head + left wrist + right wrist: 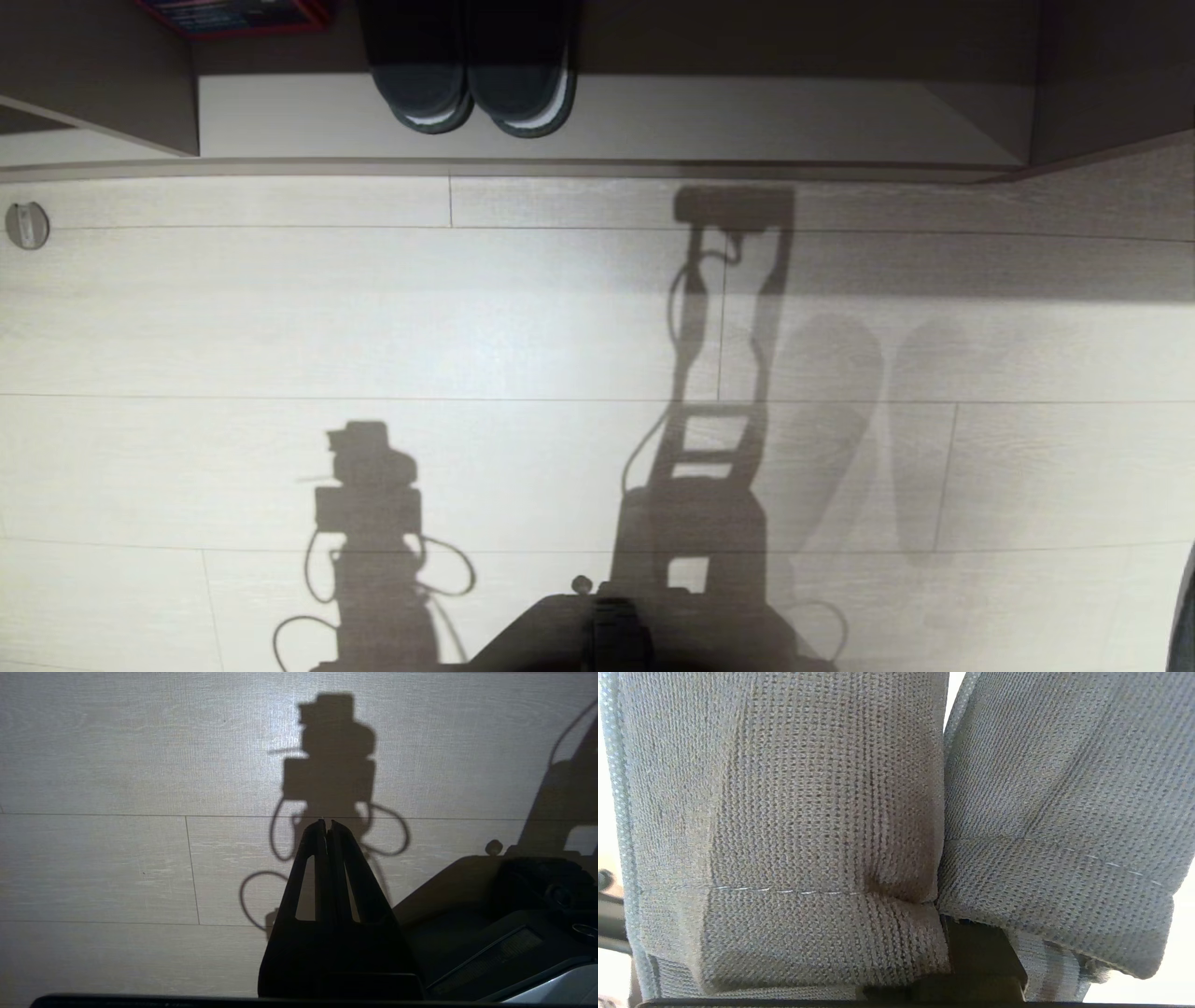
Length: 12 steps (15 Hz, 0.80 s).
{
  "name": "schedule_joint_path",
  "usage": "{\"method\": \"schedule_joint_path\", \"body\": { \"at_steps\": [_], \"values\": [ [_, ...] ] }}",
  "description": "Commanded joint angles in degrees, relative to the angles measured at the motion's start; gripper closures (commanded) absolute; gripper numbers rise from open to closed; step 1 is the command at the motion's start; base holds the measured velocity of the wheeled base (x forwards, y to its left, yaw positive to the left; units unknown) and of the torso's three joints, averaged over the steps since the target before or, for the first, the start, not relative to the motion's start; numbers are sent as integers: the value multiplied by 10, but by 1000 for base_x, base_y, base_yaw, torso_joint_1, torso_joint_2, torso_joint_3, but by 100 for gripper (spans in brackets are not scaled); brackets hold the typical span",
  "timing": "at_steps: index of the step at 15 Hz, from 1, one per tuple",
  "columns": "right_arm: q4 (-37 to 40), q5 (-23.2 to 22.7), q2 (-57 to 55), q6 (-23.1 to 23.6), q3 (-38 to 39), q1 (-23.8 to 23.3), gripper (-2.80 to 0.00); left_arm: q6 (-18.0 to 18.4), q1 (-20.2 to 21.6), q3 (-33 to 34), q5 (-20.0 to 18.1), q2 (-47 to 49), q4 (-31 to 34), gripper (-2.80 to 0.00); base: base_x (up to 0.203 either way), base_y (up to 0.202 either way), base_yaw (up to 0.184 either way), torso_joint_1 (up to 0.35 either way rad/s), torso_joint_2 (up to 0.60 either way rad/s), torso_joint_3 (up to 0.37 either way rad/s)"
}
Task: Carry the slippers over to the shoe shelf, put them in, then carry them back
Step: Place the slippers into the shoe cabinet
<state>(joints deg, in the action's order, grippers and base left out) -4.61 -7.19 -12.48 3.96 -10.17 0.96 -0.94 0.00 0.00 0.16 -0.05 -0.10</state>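
Pinching the slippers (784,812) together as 1 bundle for carrying, the right pincer (966,952) faces the shoe shelf (607,121), while the left pincer (328,823) hangs pressed together, idle.

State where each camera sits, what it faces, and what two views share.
Head: looks down on pale plank floor, taupe wood-grain shoe shelf; dark robot base shows.
Left wrist: behind shut left gripper, facing floor.
Right wrist: behind right gripper, filled by clamped grey-blue knit slippers.
Shared: head and left wrist show floor, base.
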Motion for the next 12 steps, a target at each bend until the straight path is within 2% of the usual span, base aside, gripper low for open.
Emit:
{"method": "schedule_joint_path", "body": {
  "at_steps": [1,4,8,12],
  "values": [
    [-28,-5,-153,2,-37,1,0,0,1,0,0,0,0,0,0,0,0,0,0,0],
    [-144,-30,-364,11,-111,3,0,0,1,1,0,0,0,0,0,0,0,0,0,0],
    [-240,-59,-570,26,-301,19,0,0,0,1,0,0,0,0,0,0,0,0,0,0],
    [-325,-25,-678,41,-408,68,0,0,0,1,0,0,0,0,0,0,0,0,0,0]
  ]
}}
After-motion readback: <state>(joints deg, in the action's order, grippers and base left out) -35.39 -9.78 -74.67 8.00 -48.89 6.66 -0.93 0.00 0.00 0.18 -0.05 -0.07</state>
